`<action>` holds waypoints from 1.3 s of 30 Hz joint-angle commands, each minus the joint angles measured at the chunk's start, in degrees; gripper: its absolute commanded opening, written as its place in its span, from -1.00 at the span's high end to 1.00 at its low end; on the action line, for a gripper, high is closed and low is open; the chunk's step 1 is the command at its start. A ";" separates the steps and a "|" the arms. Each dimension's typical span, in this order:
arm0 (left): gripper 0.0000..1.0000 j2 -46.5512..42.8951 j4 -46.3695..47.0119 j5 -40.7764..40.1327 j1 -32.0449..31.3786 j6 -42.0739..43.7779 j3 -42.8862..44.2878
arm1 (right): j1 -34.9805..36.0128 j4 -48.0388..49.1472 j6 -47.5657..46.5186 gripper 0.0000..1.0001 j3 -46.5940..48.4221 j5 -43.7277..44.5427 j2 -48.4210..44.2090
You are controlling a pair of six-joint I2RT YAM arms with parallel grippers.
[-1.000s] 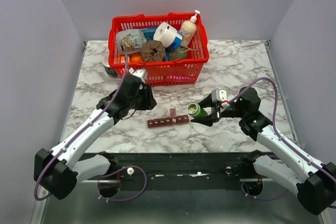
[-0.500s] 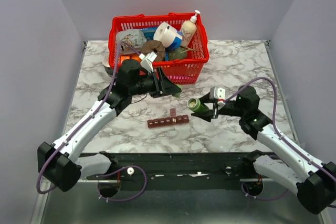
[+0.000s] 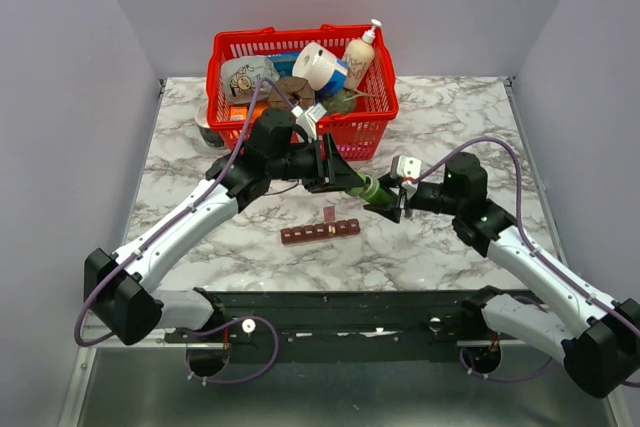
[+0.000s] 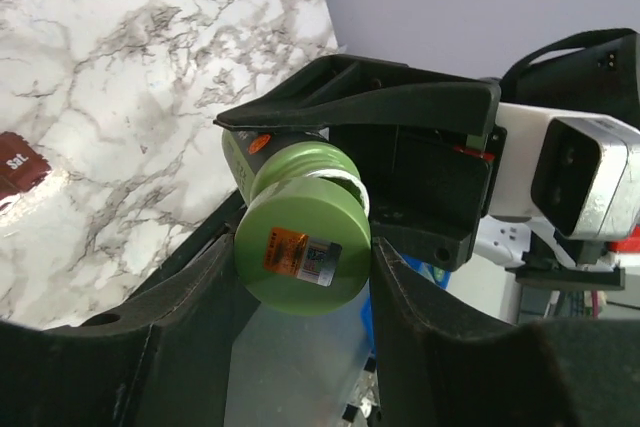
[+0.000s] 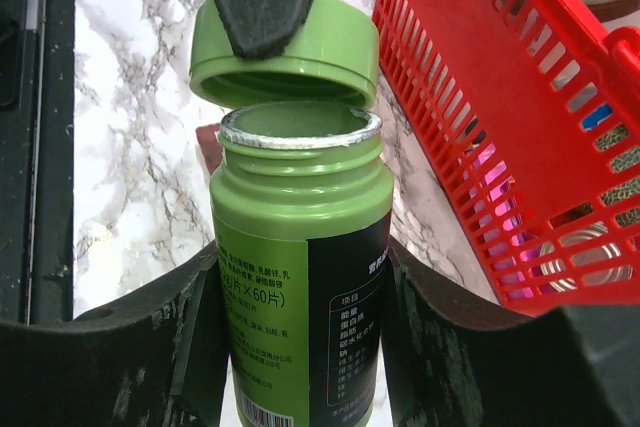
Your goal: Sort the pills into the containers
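Observation:
The dark red pill organizer (image 3: pixel 320 231) lies on the marble table, in front of both grippers, with one lid up just right of its centre. My right gripper (image 3: pixel 392 202) is shut on a green pill bottle (image 3: pixel 372 189) (image 5: pixel 300 277) and holds it above the table. The bottle's mouth is open and shows a silvery rim. My left gripper (image 3: pixel 345 179) (image 4: pixel 303 269) is shut on the bottle's green cap (image 4: pixel 303 245) (image 5: pixel 285 57), which sits just off the mouth. Small pale pills show in one compartment of the organizer. One end of the organizer (image 4: pixel 15 162) shows in the left wrist view.
A big red mesh basket (image 3: pixel 300 42) full of groceries stands at the back centre, close behind the grippers; it also shows in the right wrist view (image 5: pixel 520 97). A tape roll (image 3: pixel 208 132) lies left of the basket.
My left arm swung right from beside the basket to the bottle with its cap. My right gripper moved the bottle slightly toward the basket to meet it. The cap is now just off the mouth.

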 commanded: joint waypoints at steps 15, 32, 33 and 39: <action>1.00 5.76 -17.44 -15.30 -8.16 6.57 13.21 | 3.50 -6.97 -3.96 0.99 6.22 7.39 3.16; 1.00 10.16 -20.70 -14.54 -10.80 15.80 15.51 | 4.03 -8.11 -3.01 0.99 7.80 4.58 2.46; 1.00 9.90 -19.83 -13.75 -10.80 17.02 14.72 | 4.03 -7.59 -2.04 0.99 7.54 3.18 2.28; 0.98 4.98 -12.27 -7.69 -10.80 23.43 7.69 | 1.32 -2.32 8.50 0.99 6.75 -9.09 1.49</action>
